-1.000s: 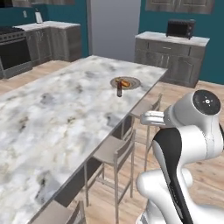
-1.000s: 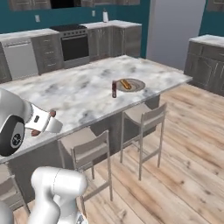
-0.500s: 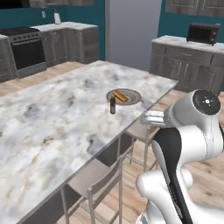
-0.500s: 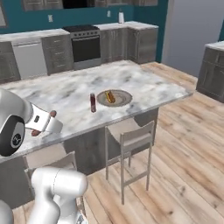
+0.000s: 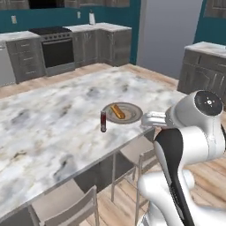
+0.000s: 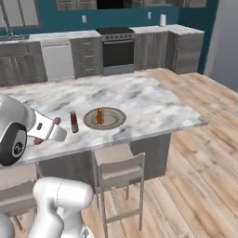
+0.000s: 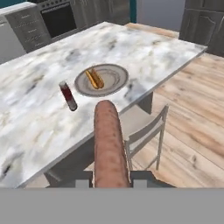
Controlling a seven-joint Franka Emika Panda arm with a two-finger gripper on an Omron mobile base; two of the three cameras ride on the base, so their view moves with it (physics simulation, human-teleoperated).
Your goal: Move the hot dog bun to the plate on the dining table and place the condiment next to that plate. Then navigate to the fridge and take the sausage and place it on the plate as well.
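showing no readable writing anywhere

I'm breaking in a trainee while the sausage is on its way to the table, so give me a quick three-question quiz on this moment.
1. True or false: the hot dog bun lies on the plate.
2. The condiment stands: A) on the plate, B) on the dining table beside the plate, C) on a stool.
3. What does the gripper hold?

Key
1. True.
2. B.
3. The sausage, clamped between shut fingers and pointing toward the plate, short of the table's edge.
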